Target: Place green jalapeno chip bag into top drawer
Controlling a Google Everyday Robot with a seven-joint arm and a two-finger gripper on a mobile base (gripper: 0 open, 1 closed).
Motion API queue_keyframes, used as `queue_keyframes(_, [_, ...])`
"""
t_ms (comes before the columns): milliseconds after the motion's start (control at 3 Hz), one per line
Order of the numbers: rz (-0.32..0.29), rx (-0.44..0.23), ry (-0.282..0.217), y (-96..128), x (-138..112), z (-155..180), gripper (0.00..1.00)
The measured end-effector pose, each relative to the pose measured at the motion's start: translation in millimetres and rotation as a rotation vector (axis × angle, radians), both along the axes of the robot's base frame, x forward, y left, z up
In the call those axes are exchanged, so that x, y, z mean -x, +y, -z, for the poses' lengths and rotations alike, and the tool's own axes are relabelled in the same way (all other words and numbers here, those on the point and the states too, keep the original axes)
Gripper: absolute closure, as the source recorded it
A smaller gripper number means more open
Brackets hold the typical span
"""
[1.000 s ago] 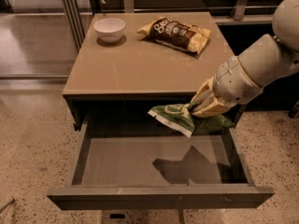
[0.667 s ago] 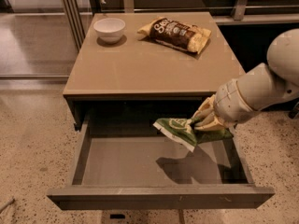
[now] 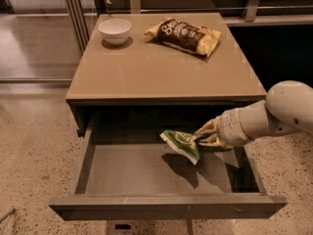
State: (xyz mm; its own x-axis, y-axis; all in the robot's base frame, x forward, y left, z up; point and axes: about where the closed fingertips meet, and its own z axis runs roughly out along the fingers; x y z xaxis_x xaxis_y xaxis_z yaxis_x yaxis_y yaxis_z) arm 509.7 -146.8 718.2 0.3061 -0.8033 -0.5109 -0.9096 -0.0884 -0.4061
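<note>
In the camera view, the gripper (image 3: pixel 206 136) has sunk over the last second from beside the table's front edge down into the open top drawer (image 3: pixel 166 207). It has carried the green jalapeno chip bag (image 3: pixel 181 143) with it. The pale arm (image 3: pixel 266 116) now reaches in low from the right, over the drawer's right wall, where a moment ago it stood higher.

The gripper's fingers are clamped on the bag's middle. The bag juts out to the left over the right half of the drawer floor. Its dark shadow lies just below and slightly apart from it, so it probably hangs a little above the floor rather than resting there. The placing looks nearly done: what remains appears to be the release and pulling the arm clear.

The bag is thin crinkled film, green with a white end and a pale round logo, and it bends limply from the grip. It should drop and settle flat without rolling. The drawer is wide and shallow, with a flat plain front panel and a smooth matte grey floor.

The tan table top (image 3: pixel 161 72) is smooth and slightly glossy. On it stand a small round white bowl (image 3: pixel 115 31) and a larger puffed dark-brown-and-yellow chip bag (image 3: pixel 185 35), well apart from the gripper. The surrounding floor (image 3: pixel 34 146) is speckled and stone-like.
</note>
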Motion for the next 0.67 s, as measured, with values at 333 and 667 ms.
queue_keyframes(333, [0.002,-0.006,-0.009,-0.2,-4.7,6.3,1.00])
queue_keyframes(667, [-0.043,0.020,-0.079,1.3,-3.3,8.0,1.00])
